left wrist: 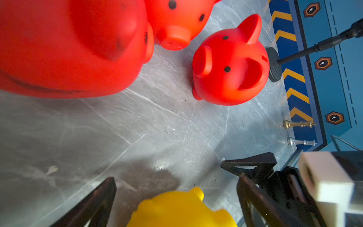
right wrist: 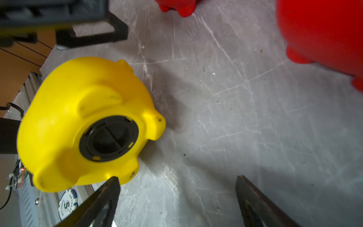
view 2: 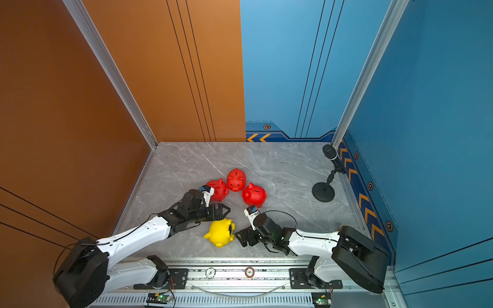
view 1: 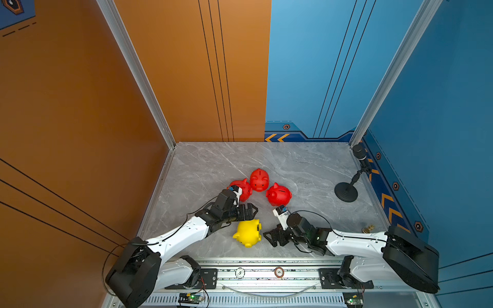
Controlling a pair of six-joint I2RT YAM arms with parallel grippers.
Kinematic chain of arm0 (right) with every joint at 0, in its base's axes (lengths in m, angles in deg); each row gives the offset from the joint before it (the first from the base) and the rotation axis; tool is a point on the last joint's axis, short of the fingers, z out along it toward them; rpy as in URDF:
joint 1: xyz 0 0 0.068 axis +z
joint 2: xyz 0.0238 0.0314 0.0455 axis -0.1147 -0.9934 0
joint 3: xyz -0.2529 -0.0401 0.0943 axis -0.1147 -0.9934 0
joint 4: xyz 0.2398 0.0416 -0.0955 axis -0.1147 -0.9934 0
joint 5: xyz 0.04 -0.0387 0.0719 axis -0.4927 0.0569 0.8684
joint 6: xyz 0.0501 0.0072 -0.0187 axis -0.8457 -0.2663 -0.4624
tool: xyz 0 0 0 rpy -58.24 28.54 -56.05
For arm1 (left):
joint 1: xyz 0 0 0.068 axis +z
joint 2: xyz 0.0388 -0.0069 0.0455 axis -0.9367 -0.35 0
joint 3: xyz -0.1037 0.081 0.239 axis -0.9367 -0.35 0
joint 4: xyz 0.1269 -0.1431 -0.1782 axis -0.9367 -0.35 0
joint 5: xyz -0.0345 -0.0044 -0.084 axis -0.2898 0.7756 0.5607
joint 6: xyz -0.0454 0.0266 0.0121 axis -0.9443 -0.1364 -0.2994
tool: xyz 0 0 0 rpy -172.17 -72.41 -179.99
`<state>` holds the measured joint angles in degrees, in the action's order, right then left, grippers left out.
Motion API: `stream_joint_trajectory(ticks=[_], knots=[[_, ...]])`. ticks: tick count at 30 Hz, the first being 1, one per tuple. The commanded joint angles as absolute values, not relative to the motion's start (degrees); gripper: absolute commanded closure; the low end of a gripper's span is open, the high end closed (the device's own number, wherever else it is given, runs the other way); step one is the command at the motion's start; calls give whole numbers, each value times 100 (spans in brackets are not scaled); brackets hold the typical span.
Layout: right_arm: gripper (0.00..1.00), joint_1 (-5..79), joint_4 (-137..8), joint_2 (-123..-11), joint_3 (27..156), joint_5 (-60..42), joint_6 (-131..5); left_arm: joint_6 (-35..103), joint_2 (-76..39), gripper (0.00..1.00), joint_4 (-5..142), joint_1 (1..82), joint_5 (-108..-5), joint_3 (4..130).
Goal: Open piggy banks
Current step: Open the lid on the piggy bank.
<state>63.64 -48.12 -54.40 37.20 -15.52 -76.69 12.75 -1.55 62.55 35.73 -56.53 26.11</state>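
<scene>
Bench of grey veined stone pattern (view 1: 202, 165) carries everything, with orange and blue panels walling it in. Two white-and-black arms reach in from the near rail. The left gripper (view 1: 253, 212) hangs over the bench with its jaws spread wide and empty. The right gripper (view 1: 267, 239) is low near the bench, also spread and empty.

Between the two lies the glossy plastic yellow piggy bank (view 1: 248, 233), tipped on its side with its belly turned to the right gripper. One right fingertip (right wrist: 113, 183) is just beside a foot; whether it touches cannot be told.

Past the grippers, three glossy pigs stand upright close together, coin slots up:
- the first red piggy bank (view 1: 245, 190), partly behind the left wrist
- the far red piggy bank (view 1: 259, 180)
- the third red piggy bank (view 1: 278, 194), nearest the right wrist

A black microphone on a round-based stand (view 1: 346, 190) stands by the blue wall. A round black plug (right wrist: 109, 138) sits in the yellow belly. Two poker chips (view 1: 239, 272) (view 1: 278, 272) lie on the rail. A small gold chess piece (left wrist: 298, 124) and a silver chess piece (left wrist: 301, 141) stand side by side at the bench's edge.
</scene>
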Motion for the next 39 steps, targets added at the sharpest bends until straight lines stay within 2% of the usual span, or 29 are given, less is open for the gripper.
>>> stream_joint_trajectory(ticks=[1, 11, 15, 22, 29, 39], knots=[[6, 6501, -4703, -5599, 3898, -1760, -7669, 1277, 409, 2, 5570, 3655, -6015, 2474], [6, 6755, -4592, -6053, 4252, -1690, -7598, 870, 1734, 2, 4995, 3686, -5975, 1602], [6, 6854, -4563, -6200, 4369, -1682, -7588, 716, 1959, 2, 5386, 3683, -5870, 1278], [6, 7008, -4391, -6544, 4549, -1720, -7688, 741, 1784, 2, 6313, 3629, -5344, 1048], [7, 6989, -4274, -6762, 4646, -1777, -7695, 964, 1449, 2, 6593, 3559, -5164, 1100], [16, 6821, -4337, -6749, 4629, -1733, -7610, 1137, 933, 2, 6732, 3501, -5080, 1277]])
